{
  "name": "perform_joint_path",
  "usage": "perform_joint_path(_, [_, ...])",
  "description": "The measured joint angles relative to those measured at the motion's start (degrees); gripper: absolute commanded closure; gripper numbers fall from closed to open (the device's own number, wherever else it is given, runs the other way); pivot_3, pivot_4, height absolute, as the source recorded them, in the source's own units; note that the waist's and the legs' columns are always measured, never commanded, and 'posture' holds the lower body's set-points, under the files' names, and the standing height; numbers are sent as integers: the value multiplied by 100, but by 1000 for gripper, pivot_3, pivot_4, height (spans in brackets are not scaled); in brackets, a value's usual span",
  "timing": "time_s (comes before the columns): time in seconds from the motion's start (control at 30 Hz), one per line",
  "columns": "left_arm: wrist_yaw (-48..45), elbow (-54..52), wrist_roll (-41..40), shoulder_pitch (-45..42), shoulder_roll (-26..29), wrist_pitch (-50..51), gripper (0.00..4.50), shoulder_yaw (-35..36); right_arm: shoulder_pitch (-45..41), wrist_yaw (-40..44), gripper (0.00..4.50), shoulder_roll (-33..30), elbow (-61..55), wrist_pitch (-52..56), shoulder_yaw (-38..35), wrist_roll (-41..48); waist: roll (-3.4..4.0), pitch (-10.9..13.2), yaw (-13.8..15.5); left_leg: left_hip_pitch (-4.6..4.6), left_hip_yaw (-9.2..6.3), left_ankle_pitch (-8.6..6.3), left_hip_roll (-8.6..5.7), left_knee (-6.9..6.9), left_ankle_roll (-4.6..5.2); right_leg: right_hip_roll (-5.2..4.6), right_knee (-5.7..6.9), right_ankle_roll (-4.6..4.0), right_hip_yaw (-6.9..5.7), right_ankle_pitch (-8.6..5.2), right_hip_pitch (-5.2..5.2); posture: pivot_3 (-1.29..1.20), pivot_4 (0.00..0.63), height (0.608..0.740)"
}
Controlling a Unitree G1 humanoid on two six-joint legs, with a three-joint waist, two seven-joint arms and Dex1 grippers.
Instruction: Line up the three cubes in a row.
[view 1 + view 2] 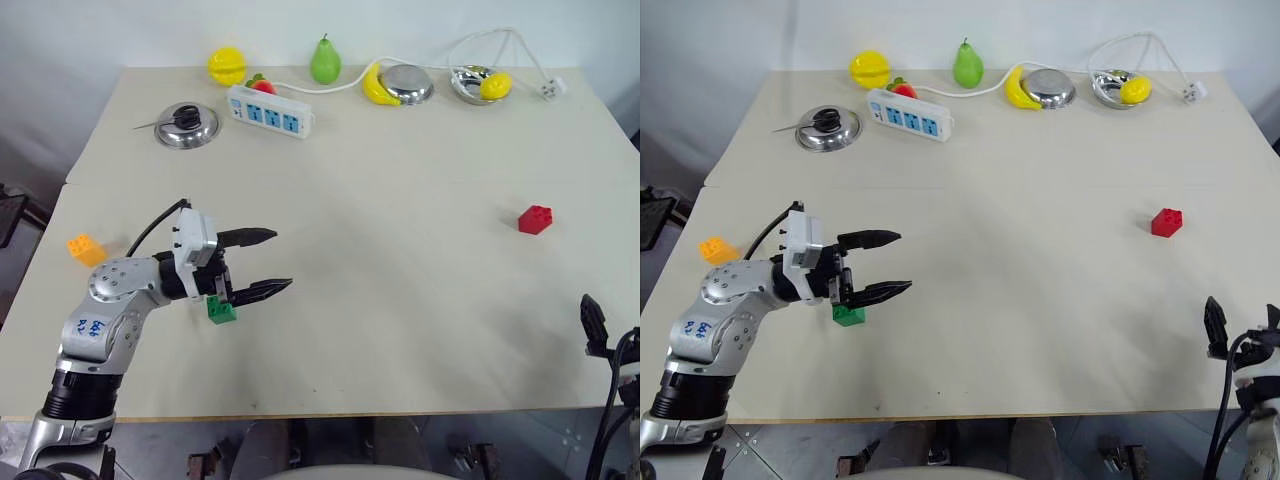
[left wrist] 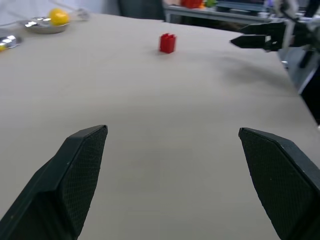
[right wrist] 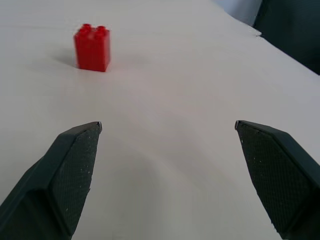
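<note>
The green cube (image 1: pixel 222 311) sits on the table near the front left, partly hidden under the base of my left gripper (image 1: pixel 283 260). That gripper is open and empty, its fingers reaching past the cube toward the table's middle. The orange-yellow cube (image 1: pixel 86 248) lies by the left edge, behind my left arm. Far to the right stands the red cube (image 1: pixel 535 219), alone. At the front right corner my right gripper (image 1: pixel 1243 325) is open and empty. It faces the red cube (image 3: pixel 92 47) from a distance.
Along the back edge are a yellow toy fruit (image 1: pixel 227 66), a green pear (image 1: pixel 324 61), a banana (image 1: pixel 378 86), a white power strip (image 1: pixel 270 111), a steel lid (image 1: pixel 186 126) and two steel bowls (image 1: pixel 408 83), one holding a lemon (image 1: pixel 495 85).
</note>
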Motion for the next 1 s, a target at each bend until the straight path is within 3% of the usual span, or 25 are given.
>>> perform_joint_path(0.17, [24, -22, 121, 13, -71, 36, 23, -90, -1427, -321, 0, -1279, 117, 1831, 422, 81, 6, 0, 0, 0, 11, 8, 13, 3, -1, 4, 10, -1, 9, 0, -12, 0, 150, 740])
perform_joint_path(0.3, [98, -28, 230, 46, -132, 47, 23, -136, -2941, -473, 0, -1638, 962, 2798, 1046, 9, 0, 0, 59, -27, -11, 14, 10, 13, -4, 2, 12, -5, -12, -2, -21, 0, 150, 740])
perform_joint_path(0.47, [250, -110, 337, 137, -162, 87, 23, -191, -4383, -518, 0, -1640, 2886, 2920, 1946, -610, 1, 0, 158, -49, -14, 18, -18, 11, 6, -17, 9, 1, -14, 1, -35, 0, 150, 740])
perform_joint_path(0.7, [407, -401, 359, 336, -141, 130, 23, -47, -5544, -583, 0, -1642, 4860, 2336, 2405, -1332, 1, 0, 153, -64, -27, 18, -16, 3, 6, -16, 0, 2, -38, 1, -38, 0, 150, 740])
perform_joint_path(0.8, [460, -516, 359, 405, -133, 155, 0, -3, -5618, -604, 604, -1617, 5213, 2254, 2397, -1414, 1, 0, 151, -64, -27, 19, -15, 4, 7, -16, -1, 2, -37, 1, -37, 0, 150, 740])
perform_joint_path(1.0, [485, -552, 359, 492, -86, 163, 0, 115, -5524, -551, 2652, -1436, 4608, 2835, 2325, -1263, 1, 0, 141, -63, -28, 20, -9, 5, 6, -11, 1, 2, -37, 1, -37, 0, 150, 740])
